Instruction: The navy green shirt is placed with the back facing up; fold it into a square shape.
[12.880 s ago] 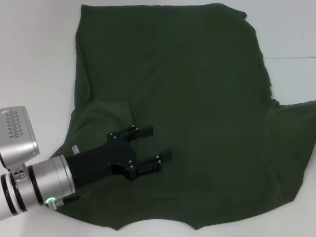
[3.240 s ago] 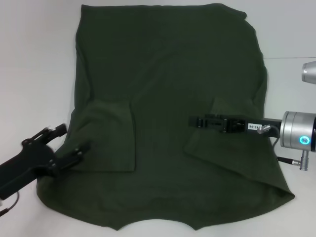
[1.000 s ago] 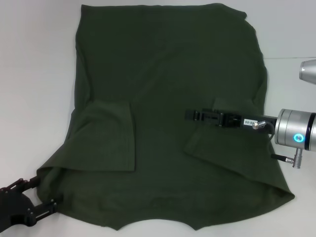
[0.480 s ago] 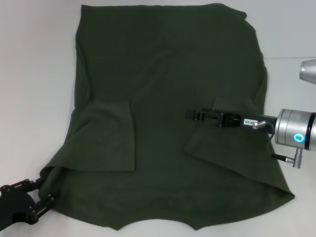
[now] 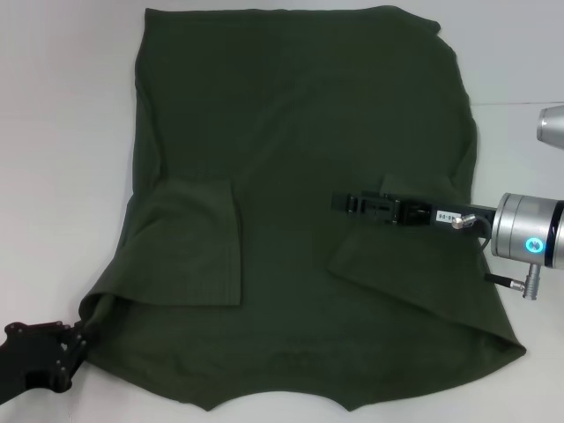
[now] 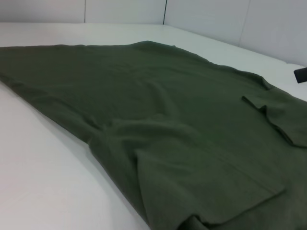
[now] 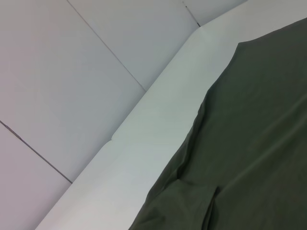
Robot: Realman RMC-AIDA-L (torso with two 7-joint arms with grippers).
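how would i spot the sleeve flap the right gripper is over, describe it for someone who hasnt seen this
Start with the big dark green shirt spread across the white table. Two sleeves are folded inward onto its lower half; look at the one on the robot's right, where the right gripper reaches over the cloth. That sleeve flap lies slanted with a pointed corner, while the other sleeve is a squarer flap near the left gripper.

Navy green shirt point(image 5: 308, 176) flat, back up, both sleeves folded inward.
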